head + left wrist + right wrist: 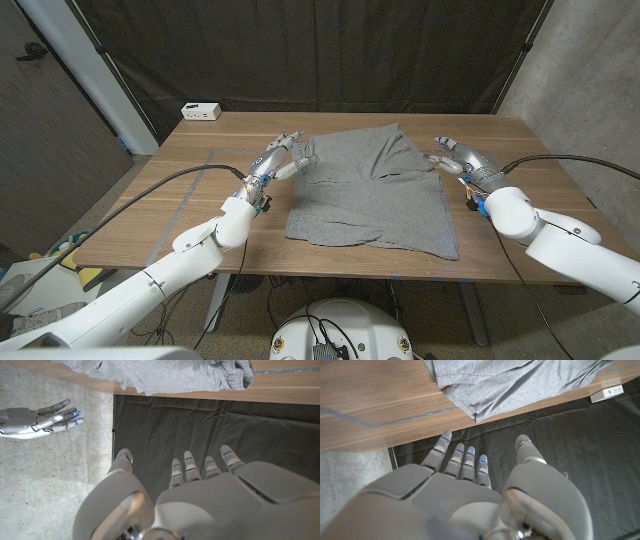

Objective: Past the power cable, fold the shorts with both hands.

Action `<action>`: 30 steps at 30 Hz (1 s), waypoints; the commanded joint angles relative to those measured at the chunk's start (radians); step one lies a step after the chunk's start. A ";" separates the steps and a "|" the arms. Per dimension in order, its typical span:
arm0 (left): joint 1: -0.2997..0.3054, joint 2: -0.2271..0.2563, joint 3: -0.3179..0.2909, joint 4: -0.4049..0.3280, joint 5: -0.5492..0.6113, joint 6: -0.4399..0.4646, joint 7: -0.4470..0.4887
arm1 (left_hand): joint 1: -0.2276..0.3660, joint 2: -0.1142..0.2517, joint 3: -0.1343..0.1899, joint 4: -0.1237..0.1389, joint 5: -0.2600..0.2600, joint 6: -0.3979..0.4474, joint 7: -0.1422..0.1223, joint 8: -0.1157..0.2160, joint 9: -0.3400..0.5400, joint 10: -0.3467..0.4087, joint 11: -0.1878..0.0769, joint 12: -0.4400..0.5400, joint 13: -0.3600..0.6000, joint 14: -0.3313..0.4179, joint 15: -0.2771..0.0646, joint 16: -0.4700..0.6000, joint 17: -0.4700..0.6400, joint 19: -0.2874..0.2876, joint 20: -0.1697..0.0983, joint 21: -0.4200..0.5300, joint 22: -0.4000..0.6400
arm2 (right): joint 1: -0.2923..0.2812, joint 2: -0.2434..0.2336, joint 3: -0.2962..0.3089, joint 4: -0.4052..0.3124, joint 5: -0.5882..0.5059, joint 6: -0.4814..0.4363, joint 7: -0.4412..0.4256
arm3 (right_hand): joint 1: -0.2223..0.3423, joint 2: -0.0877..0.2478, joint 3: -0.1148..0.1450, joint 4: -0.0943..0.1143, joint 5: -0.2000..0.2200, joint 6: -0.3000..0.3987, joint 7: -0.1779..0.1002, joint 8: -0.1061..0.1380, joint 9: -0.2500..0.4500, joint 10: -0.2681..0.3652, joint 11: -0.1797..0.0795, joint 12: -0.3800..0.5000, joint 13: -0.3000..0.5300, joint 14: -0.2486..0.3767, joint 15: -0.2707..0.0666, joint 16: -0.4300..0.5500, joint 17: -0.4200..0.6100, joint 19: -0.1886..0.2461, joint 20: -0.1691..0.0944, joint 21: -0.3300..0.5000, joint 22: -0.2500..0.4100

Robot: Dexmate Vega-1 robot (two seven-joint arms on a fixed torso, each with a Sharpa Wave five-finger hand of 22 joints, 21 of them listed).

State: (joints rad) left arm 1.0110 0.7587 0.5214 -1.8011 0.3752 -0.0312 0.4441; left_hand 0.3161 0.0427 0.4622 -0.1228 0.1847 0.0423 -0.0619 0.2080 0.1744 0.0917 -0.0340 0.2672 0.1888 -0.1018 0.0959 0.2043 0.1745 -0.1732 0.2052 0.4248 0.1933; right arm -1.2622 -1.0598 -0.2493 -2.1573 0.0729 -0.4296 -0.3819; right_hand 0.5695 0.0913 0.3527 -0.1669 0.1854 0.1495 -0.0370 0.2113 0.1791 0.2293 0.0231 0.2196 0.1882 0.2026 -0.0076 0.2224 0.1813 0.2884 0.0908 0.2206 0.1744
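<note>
Grey shorts [370,190] lie spread on the wooden table [530,200], with a fold of cloth bunched toward the far right. My left hand [285,155] hovers at their far left corner, fingers apart and holding nothing. My right hand [455,157] hovers by the far right corner, also with fingers spread and nothing in them. In the left wrist view my left hand [200,490] reaches toward the shorts [165,375], with the right hand [45,417] off to one side. The right wrist view has my right hand [470,485] just short of the shorts' hem [510,382].
A white power strip [201,110] sits at the table's far left corner, also seen as the power strip [607,392]. Black cables [150,190] run along both arms. Grey tape lines [200,190] mark the tabletop left of the shorts. A dark curtain hangs behind.
</note>
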 commanded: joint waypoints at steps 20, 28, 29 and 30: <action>0.057 0.080 0.027 -0.161 0.212 0.123 -0.061 | 0.088 -0.106 -0.035 -0.046 0.029 0.134 0.003 0.027 0.005 0.146 -0.032 0.018 0.004 0.110 -0.025 0.016 0.003 0.036 0.003 0.002 0.000 | -0.155 -0.100 0.030 -0.198 -0.204 -0.283 -0.058 | 0.139 -0.159 -0.069 -0.007 0.113 0.139 -0.053 0.018 0.007 0.070 -0.070 0.001 0.010 0.063 -0.097 -0.002 0.009 0.042 -0.080 0.002 0.009; 0.081 0.092 0.030 -0.204 0.273 0.169 -0.067 | 0.123 -0.147 -0.052 -0.050 0.047 0.165 -0.001 0.029 0.006 0.178 -0.042 0.018 0.005 0.130 -0.028 0.016 0.004 0.049 0.005 -0.002 -0.001 | -0.215 -0.119 0.051 -0.238 -0.238 -0.335 -0.064 | 0.169 -0.184 -0.082 -0.004 0.144 0.169 -0.062 0.022 0.008 0.098 -0.078 0.007 0.012 0.089 -0.118 0.006 0.014 0.055 -0.088 0.006 0.010; 0.084 0.096 0.031 -0.211 0.280 0.174 -0.071 | 0.129 -0.153 -0.055 -0.050 0.050 0.170 -0.001 0.029 0.006 0.181 -0.041 0.018 0.005 0.132 -0.027 0.015 0.004 0.051 0.006 -0.003 -0.001 | -0.216 -0.124 0.042 -0.244 -0.255 -0.350 -0.069 | 0.172 -0.186 -0.083 -0.003 0.149 0.172 -0.064 0.022 0.009 0.104 -0.080 0.008 0.013 0.094 -0.120 0.008 0.016 0.056 -0.089 0.006 0.010; 0.086 0.098 0.031 -0.215 0.285 0.178 -0.073 | 0.134 -0.159 -0.057 -0.050 0.053 0.172 -0.002 0.029 0.006 0.187 -0.048 0.018 0.005 0.133 -0.028 0.015 0.004 0.053 0.006 -0.003 -0.001 | -0.220 -0.124 0.043 -0.251 -0.258 -0.363 -0.068 | 0.176 -0.187 -0.084 -0.002 0.154 0.175 -0.066 0.022 0.009 0.105 -0.081 0.008 0.013 0.098 -0.124 0.010 0.017 0.059 -0.091 0.007 0.011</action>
State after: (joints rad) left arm 1.0634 0.8275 0.5440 -1.9419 0.5925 0.0983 0.3916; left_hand 0.4416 -0.1016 0.4134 -0.1727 0.2271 0.2008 -0.0608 0.2313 0.1778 0.2620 -0.0758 0.2828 0.1886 0.0227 0.0680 0.2120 0.1744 -0.1294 0.2087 0.4249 0.1906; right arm -1.4221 -1.1552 -0.2108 -2.3477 -0.0999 -0.6758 -0.4361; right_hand 0.7307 -0.0934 0.2740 -0.1715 0.3256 0.3095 -0.1005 0.2269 0.1841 0.3224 -0.0552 0.2196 0.1981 0.2839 -0.0423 0.2249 0.1934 0.3384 0.0080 0.2206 0.1794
